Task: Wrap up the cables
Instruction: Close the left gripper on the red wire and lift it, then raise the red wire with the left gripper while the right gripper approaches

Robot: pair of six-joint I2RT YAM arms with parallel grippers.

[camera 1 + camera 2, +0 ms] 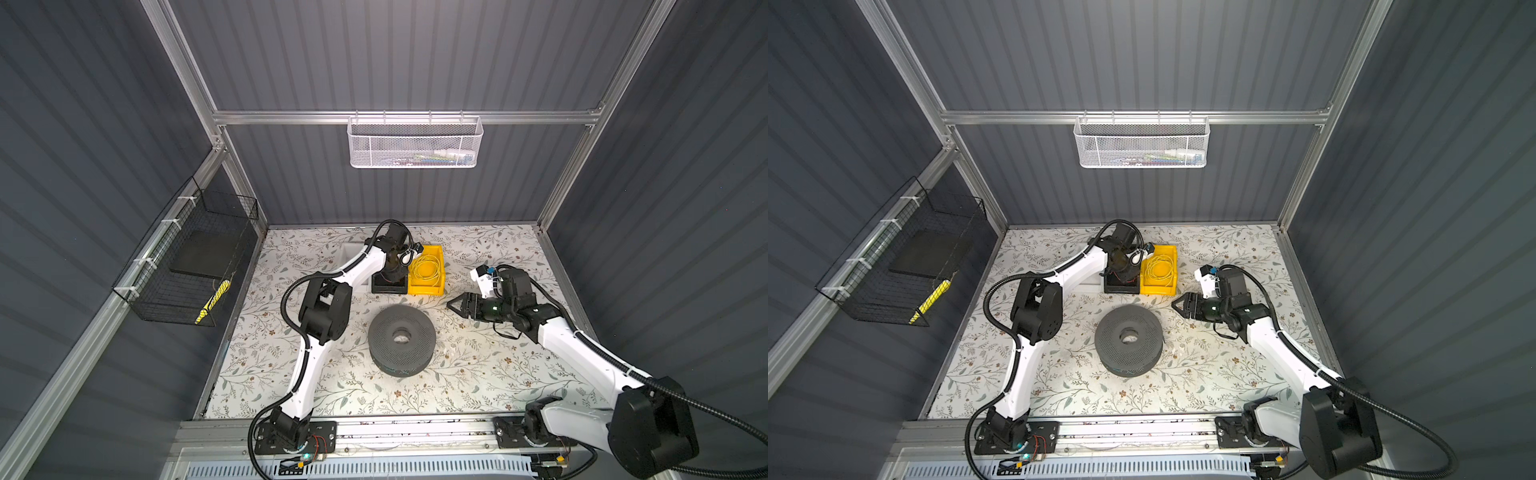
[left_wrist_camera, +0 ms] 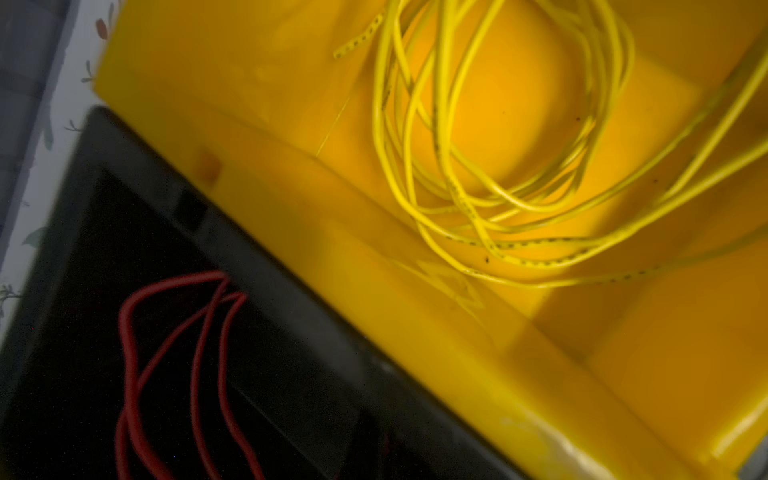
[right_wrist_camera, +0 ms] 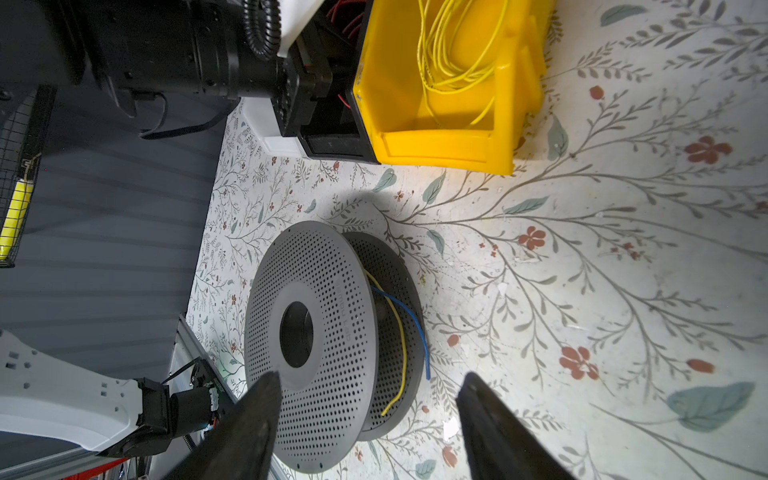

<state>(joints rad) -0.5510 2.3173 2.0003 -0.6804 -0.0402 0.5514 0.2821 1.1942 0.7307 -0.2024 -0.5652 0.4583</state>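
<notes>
A red cable [image 2: 178,279] lies in loose loops inside a black bin [image 1: 388,286]. My left gripper [image 1: 395,275] reaches down into that bin and is shut. Its dark jaws hide whether the red cable is pinched. Beside it, a yellow cable [image 1: 426,268] is coiled in a yellow bin [image 1: 426,289]. A grey perforated spool [image 1: 382,332] lies flat at the table's middle. A yellow end [image 3: 402,332] and a blue end [image 3: 415,324] of cable hang from its core. My right gripper [image 3: 370,376] hovers to the right of the spool, open and empty.
A white mesh basket [image 1: 415,143] hangs on the back rail. A black wire basket [image 1: 187,266] on the left wall holds a dark pad and a yellow item [image 1: 212,307]. A white tray [image 1: 349,253] sits behind the left arm on the floral table [image 1: 478,374].
</notes>
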